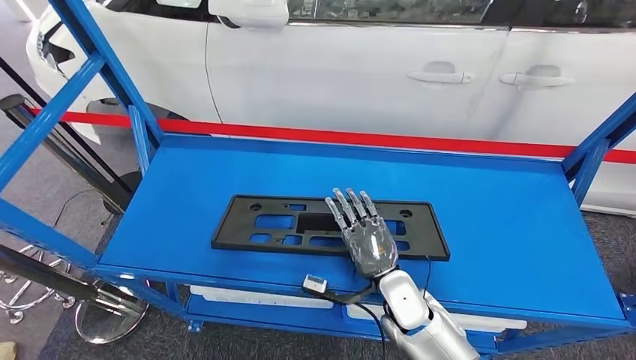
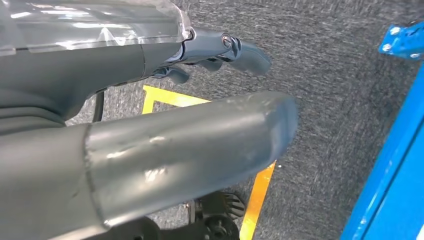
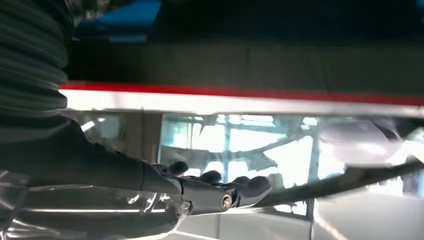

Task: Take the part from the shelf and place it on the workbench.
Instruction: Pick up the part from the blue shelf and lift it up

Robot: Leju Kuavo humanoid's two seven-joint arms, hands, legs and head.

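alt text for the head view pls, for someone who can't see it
The robot's right hand hovers, fingers extended, above a black rectangular plastic part with cut-outs, which rests on a blue metal shelf. Behind the shelf run a red barrier tape and a white car.

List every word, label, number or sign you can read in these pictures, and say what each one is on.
None can be read.
The black part on the blue shelf under the right hand: no print visible.
The small white tag at the shelf's front edge: too small to read.
The white car: no badge or plate visible.
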